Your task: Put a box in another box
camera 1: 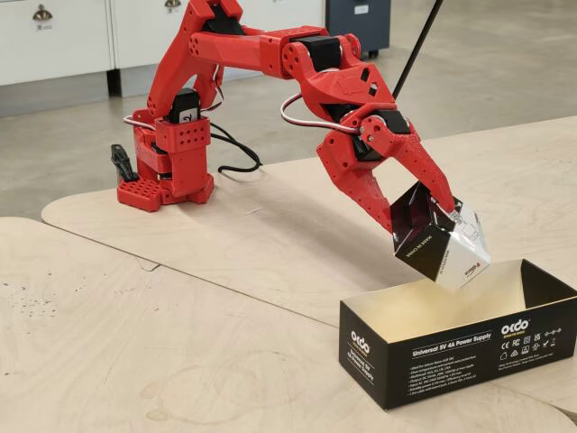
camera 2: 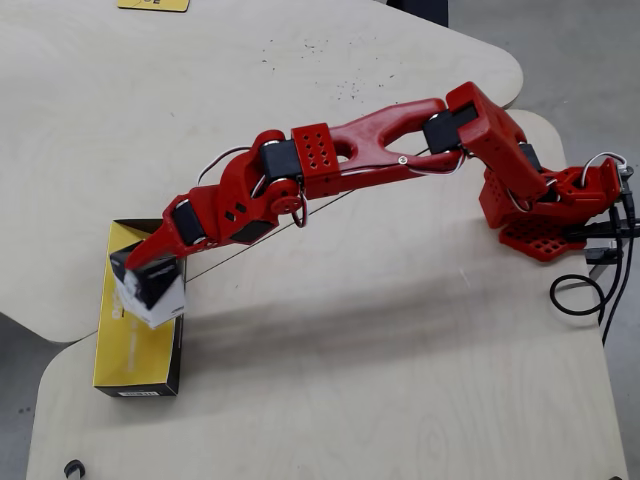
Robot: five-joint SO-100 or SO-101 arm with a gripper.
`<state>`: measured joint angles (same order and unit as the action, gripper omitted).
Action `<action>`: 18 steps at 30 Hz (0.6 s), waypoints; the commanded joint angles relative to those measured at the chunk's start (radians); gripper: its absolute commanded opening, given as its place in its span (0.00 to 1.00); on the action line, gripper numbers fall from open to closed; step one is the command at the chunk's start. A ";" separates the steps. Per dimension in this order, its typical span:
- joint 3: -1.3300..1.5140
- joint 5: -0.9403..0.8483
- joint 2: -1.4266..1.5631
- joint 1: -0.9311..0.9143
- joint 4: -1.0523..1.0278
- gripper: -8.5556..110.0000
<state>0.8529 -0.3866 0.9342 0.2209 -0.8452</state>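
Note:
My red gripper [camera 1: 424,216] is shut on the small black-and-white carton [camera 1: 442,245], which hangs tilted in the air just above the far rim of the long black OKdo box [camera 1: 469,347]. The long box lies open on the table, its tan inside empty. In the overhead view the carton [camera 2: 150,288] is over the upper part of the long box [camera 2: 140,365], with the gripper [camera 2: 150,262] clamped on it from the right.
The arm's red base [camera 1: 167,162] stands at the back left of the plywood table [camera 1: 180,307], with black cables [camera 2: 585,290] beside it. White cabinets [camera 1: 54,36] stand behind on the floor.

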 commanded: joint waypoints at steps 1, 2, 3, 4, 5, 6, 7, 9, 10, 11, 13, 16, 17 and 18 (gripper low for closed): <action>-0.006 -0.023 0.071 -0.015 -0.009 0.41; -0.009 -0.048 0.075 -0.015 -0.026 0.43; -0.009 -0.066 0.081 -0.015 -0.040 0.43; -0.009 -0.083 0.091 -0.015 -0.054 0.44; -0.006 -0.100 0.106 -0.017 -0.064 0.44; -0.003 -0.112 0.123 -0.020 -0.075 0.44; 0.003 -0.127 0.144 -0.025 -0.087 0.44; 0.023 -0.170 0.207 -0.034 -0.114 0.43; 0.044 -0.202 0.249 -0.038 -0.126 0.43; 0.069 -0.238 0.290 -0.043 -0.141 0.43; 0.143 -0.321 0.394 -0.048 -0.183 0.41; 0.313 -0.393 0.595 -0.061 -0.218 0.38; 0.368 -0.410 0.658 -0.066 -0.236 0.37; 0.422 -0.445 0.719 -0.066 -0.264 0.36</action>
<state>1.1520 -0.7547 1.3545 0.1687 -1.0615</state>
